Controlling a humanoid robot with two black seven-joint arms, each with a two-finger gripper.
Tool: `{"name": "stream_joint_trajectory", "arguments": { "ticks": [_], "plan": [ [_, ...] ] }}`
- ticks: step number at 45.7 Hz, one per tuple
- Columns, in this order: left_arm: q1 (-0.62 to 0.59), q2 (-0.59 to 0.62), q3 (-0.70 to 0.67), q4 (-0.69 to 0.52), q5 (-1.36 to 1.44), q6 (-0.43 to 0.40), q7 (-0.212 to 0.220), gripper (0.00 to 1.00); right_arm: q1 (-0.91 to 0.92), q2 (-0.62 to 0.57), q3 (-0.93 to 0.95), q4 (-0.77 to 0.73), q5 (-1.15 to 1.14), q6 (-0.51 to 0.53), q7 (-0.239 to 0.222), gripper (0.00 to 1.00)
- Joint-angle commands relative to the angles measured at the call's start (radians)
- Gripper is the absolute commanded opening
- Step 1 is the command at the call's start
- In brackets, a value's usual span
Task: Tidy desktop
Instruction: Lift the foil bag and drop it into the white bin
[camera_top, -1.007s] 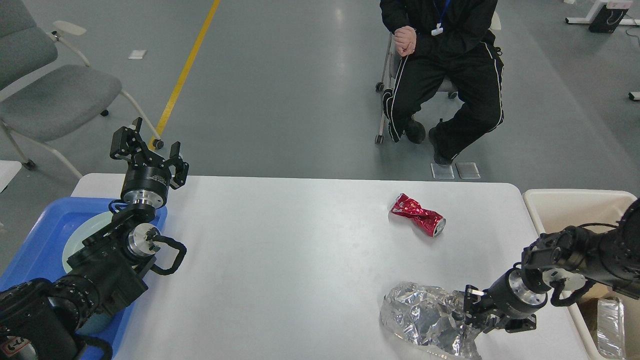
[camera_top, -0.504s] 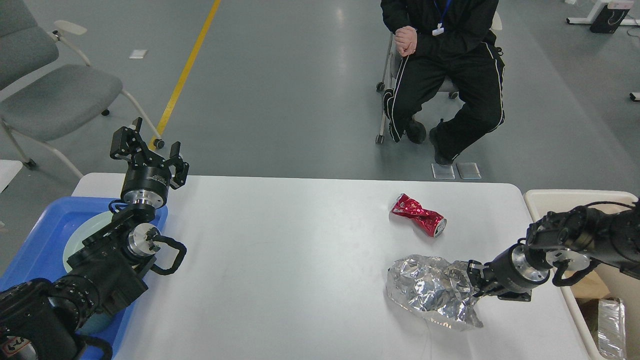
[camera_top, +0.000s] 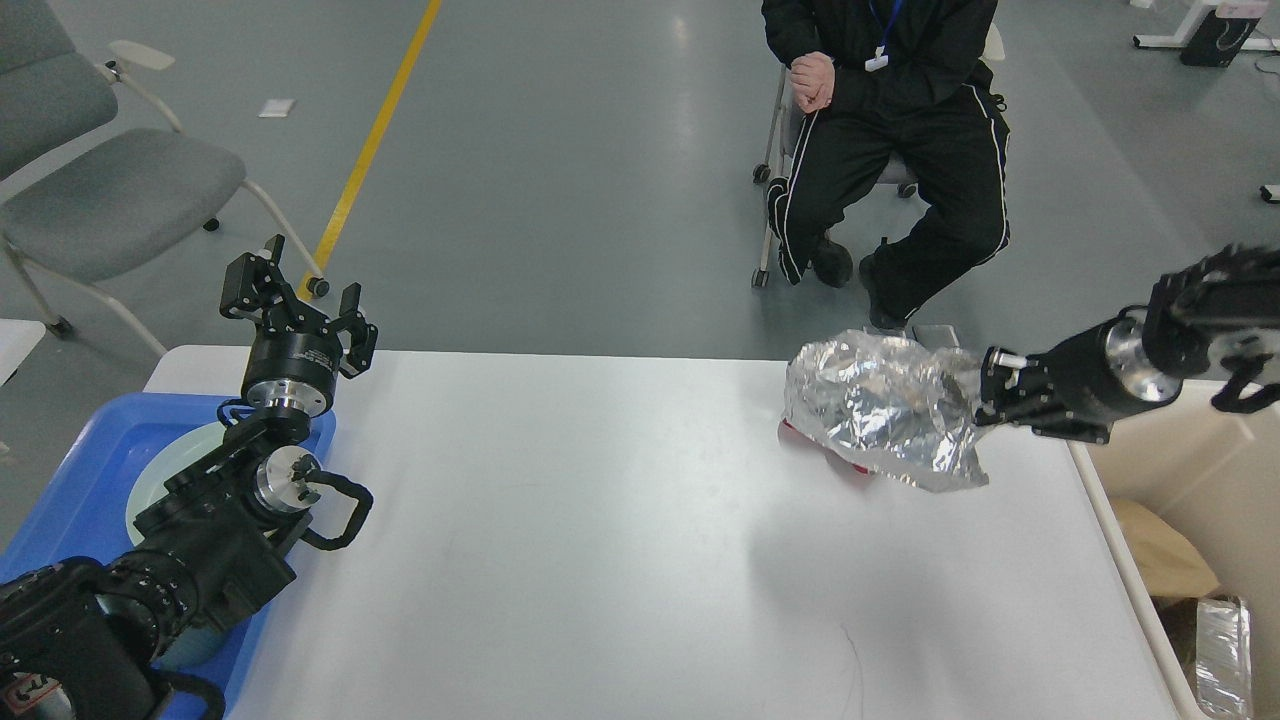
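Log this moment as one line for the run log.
right hand: holds foil bag above desktop | left hand: open, idle

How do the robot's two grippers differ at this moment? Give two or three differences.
The right gripper holds a crumpled silver foil bag in the air; the left gripper holds nothing. The right points mostly down over the desktop; the left points up, jaws apart. Both are black.

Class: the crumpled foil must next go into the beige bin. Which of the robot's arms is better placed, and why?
The right. Its end effector already grips the foil in the air, beside the beige bin. The left end effector is open and empty, over the blue tray at the desktop's opposite end.
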Motion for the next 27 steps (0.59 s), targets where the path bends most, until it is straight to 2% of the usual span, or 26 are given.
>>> {"name": "stream_joint_trajectory", "arguments": {
  "ticks": [1, 11, 27],
  "plan": [
    [0.000, 0.000, 0.000, -0.001, 0.000, 0.000, 0.000, 0.96, 0.106, -0.059, 0.002, -0.053, 0.000, 0.010, 0.000, 0.00],
    [0.000, 0.000, 0.000, 0.001, 0.000, -0.001, 0.000, 0.96, 0.071, -0.102, -0.023, -0.110, -0.005, -0.019, -0.003, 0.00],
    [0.000, 0.000, 0.000, 0.001, 0.000, 0.000, 0.000, 0.96, -0.527, -0.150, 0.020, -0.384, 0.099, -0.339, -0.003, 0.00]
  ]
}}
